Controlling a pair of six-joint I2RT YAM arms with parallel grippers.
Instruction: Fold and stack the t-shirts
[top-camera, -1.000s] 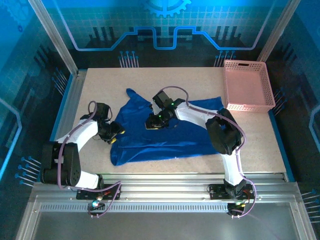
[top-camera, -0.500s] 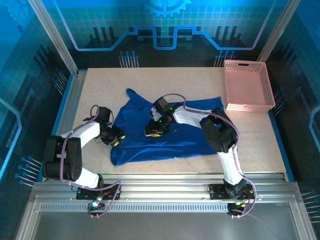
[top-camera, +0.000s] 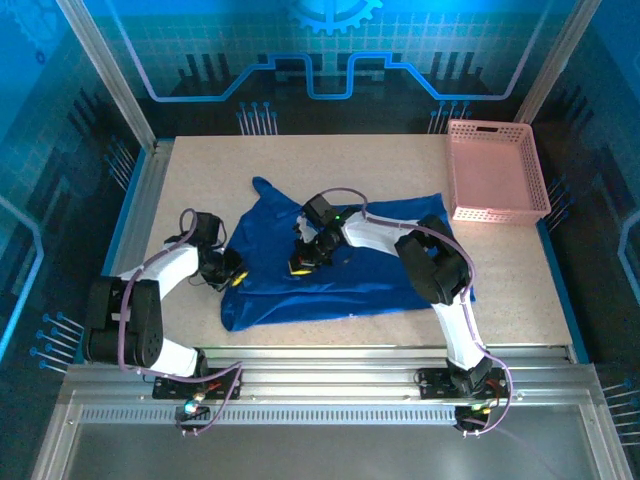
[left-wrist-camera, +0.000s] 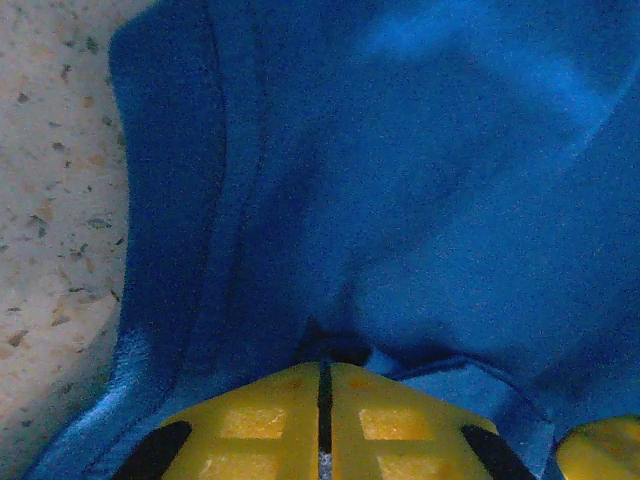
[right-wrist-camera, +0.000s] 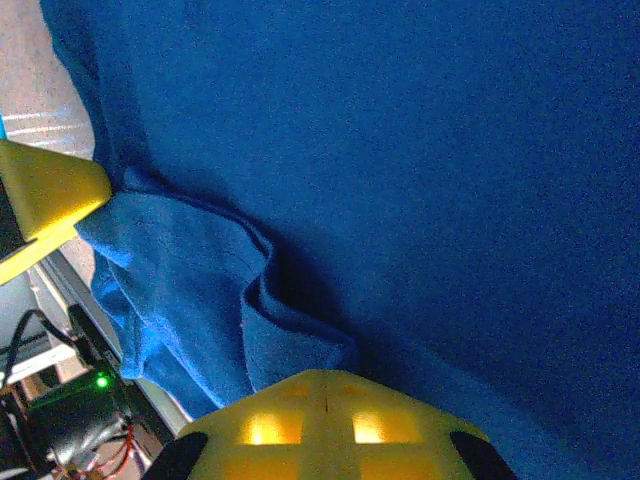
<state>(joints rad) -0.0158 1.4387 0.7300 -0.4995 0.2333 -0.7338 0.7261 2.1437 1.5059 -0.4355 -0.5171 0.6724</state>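
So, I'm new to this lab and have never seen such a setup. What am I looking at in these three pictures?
Two robot arms are bolted at the near edge of a table. The overhead picture comes from a fixed camera above and behind them. The other two come from a camera on each wrist, so the yellow shapes at the bottom are that arm's own fingers. A royal-blue t-shirt lies rumpled on the table, and a pink basket sits at the far right corner. The left end effector is shut on the shirt's left edge. The right end effector is shut on a fold near its middle.
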